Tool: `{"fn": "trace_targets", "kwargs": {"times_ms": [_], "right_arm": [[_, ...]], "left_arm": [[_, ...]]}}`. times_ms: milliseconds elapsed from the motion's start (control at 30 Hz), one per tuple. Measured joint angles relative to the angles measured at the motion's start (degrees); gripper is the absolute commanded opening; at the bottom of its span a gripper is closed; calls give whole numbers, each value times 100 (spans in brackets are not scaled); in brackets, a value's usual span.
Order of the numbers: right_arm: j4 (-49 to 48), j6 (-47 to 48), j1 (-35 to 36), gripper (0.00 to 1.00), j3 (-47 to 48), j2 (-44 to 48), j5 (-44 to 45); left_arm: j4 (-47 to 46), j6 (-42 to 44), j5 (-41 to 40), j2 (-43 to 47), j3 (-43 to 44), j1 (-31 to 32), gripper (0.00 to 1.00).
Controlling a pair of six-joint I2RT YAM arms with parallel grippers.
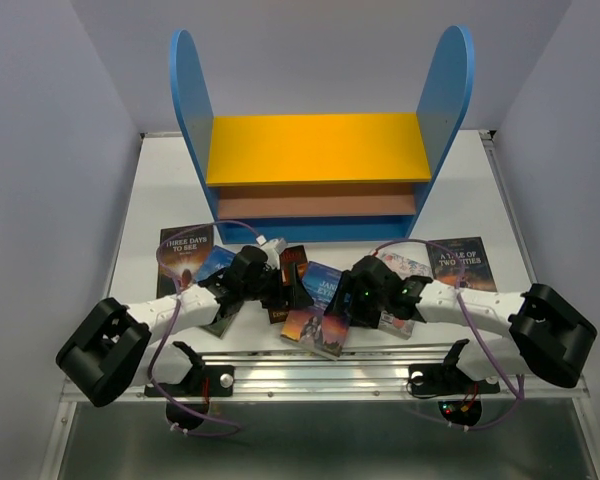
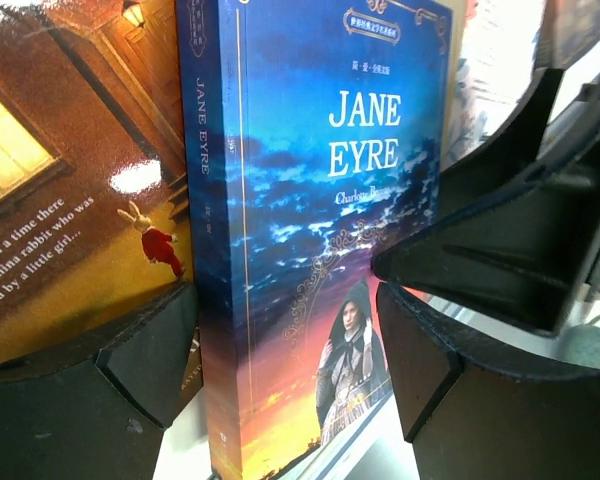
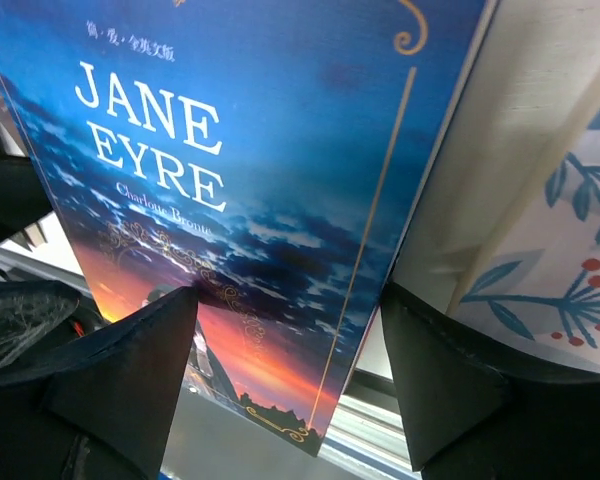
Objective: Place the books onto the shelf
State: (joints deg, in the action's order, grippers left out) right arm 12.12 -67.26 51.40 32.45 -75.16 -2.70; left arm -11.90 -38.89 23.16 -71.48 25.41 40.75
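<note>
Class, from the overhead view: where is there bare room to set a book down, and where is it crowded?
Bare: the yellow top board, the brown lower board, and the table left of the left blue panel and right of the right blue panel. Crowded: the strip before the shelf, where the books overlap.

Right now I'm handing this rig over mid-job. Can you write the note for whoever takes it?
Left gripper: jaws wide astride Jane Eyre; grip not confirmed.
Right gripper: also astride that book; grip not confirmed.
Books: all on the table in front of the shelf. Three Days to See is far left, A Tale of Two Cities far right, the rest piled mid-table.
Done: no book seen on the shelf.
Left: every book.
</note>
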Motion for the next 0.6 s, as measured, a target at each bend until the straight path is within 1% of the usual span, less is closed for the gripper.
{"fn": "trace_targets", "kwargs": {"times_ms": [33,133,333,400,500,600], "right_arm": [[-2,-44,0,77,-9,9,11],[-15,-181,2,68,-81,66,92],[-192,-201,0,67,-411,400,184],[-188,-166,0,65,-442,450,201],[-219,-96,0,63,-503,520,201],[-315,-44,0,62,-643,667,170]], "left_arm": [[-133,-52,13,42,-92,-4,82],[-566,-332,46,195,-382,-37,82],[-1414,-911,201,350,-868,-48,82],[-1681,-1115,227,352,-986,-50,81],[-1888,-1259,258,352,-997,-48,81],[-2284,-1379,376,343,-984,-22,79]]}}
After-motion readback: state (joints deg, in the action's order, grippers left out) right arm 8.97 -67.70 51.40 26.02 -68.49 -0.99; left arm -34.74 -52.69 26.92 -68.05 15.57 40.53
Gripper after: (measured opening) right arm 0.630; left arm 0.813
